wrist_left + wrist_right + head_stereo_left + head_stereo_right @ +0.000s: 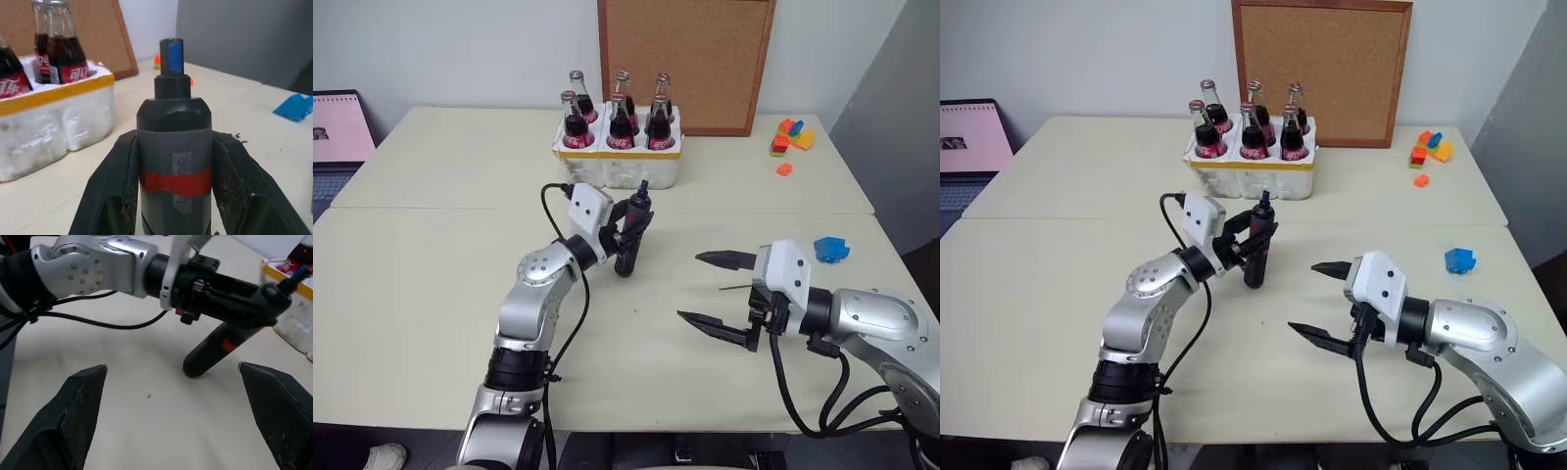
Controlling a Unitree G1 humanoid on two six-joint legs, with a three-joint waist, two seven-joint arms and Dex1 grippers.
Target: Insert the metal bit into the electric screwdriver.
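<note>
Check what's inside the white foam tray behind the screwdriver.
The white foam tray holds six glass cola bottles with dark drink and red labels, in two rows of three. Their lower halves are hidden by the tray wall, and the electric screwdriver covers a bit of its front.

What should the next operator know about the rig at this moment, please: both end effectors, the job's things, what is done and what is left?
Left end effector: shut on the electric screwdriver, held nearly upright, tip up, with its lower end at or just above the table.
Right end effector: open and empty, beside the screwdriver and apart from it.
Metal bit: what seems to be a thin grey rod lying on the table by the right end effector; faint, so confirm it.
Done: screwdriver picked up.
Left: grasp the bit and insert it into the screwdriver tip.
</note>
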